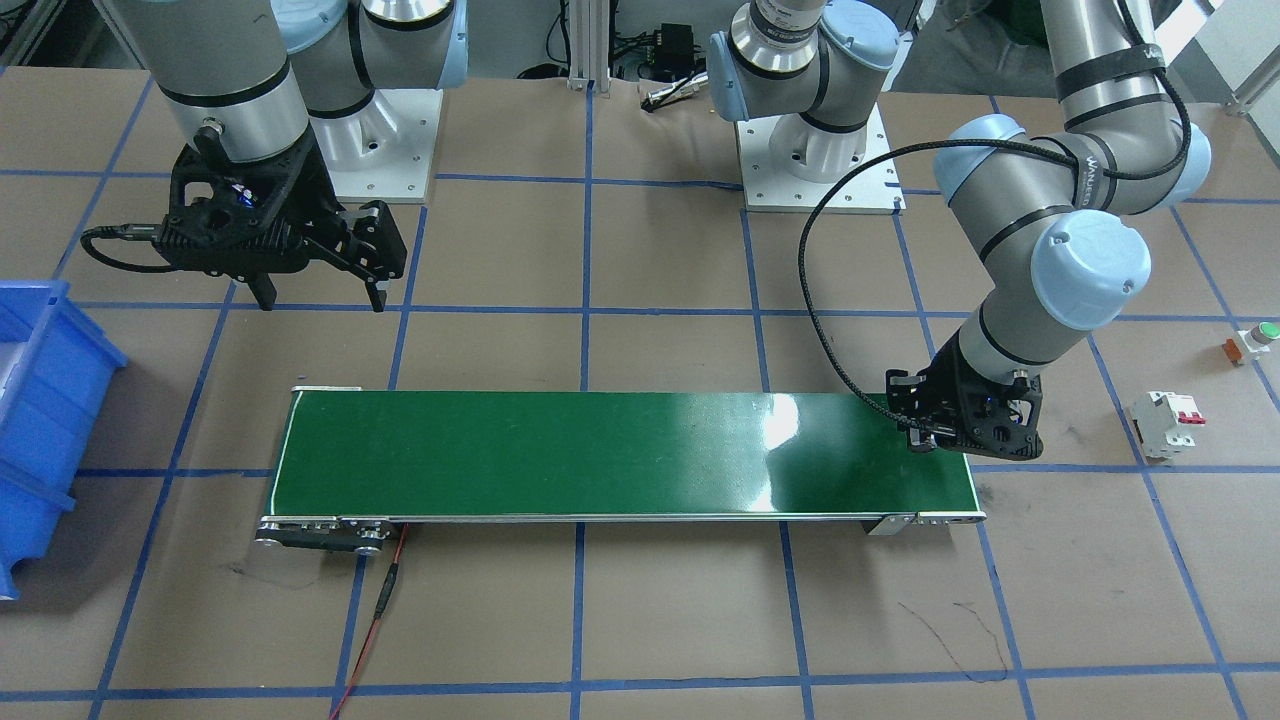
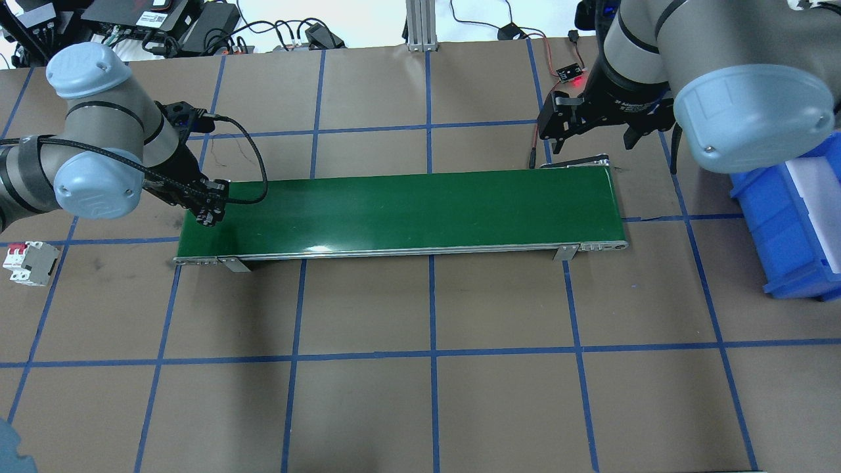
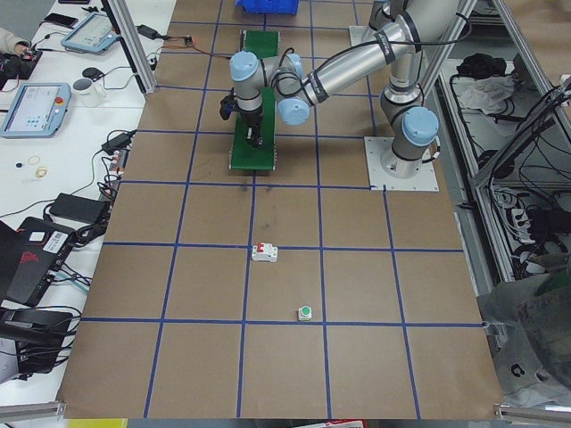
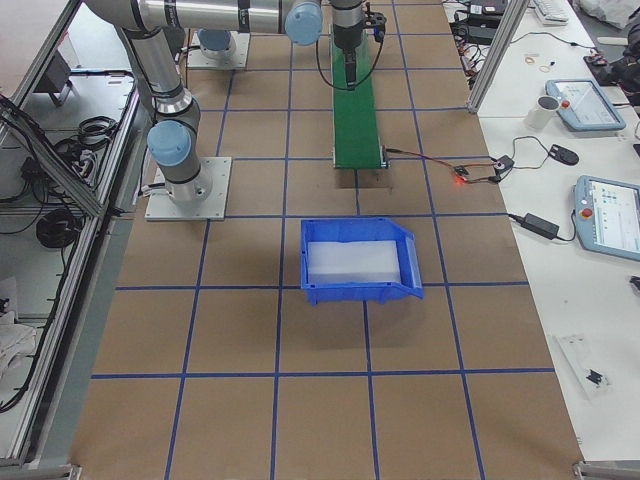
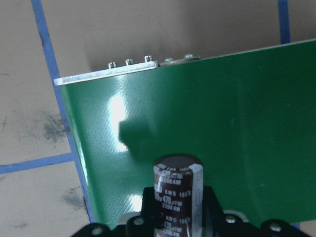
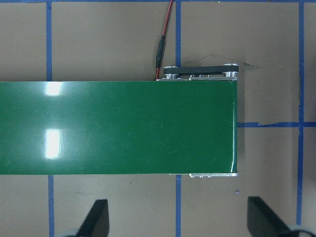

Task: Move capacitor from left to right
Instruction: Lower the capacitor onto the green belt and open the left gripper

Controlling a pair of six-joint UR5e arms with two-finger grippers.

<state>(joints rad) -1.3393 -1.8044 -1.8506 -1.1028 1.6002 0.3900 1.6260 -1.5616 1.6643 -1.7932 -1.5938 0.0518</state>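
The capacitor point(image 5: 177, 192), a small dark cylinder with pale print, lies on its side between the fingers of my left gripper point(image 1: 925, 440). That gripper is shut on it over the left end of the green conveyor belt point(image 1: 600, 450), and it also shows in the overhead view point(image 2: 211, 213). The capacitor casts a shadow on the belt; I cannot tell whether it touches the belt. My right gripper point(image 1: 320, 298) is open and empty. It hangs beside the belt's right end point(image 6: 197, 128), and its fingers point(image 6: 96, 219) are spread wide.
A blue bin point(image 2: 795, 223) stands on the table beyond the belt's right end. A white breaker with red switches point(image 1: 1165, 422) and a green-topped push button point(image 1: 1255, 340) lie on the table off the belt's left end. A red wire point(image 1: 385, 600) runs from the belt's right end.
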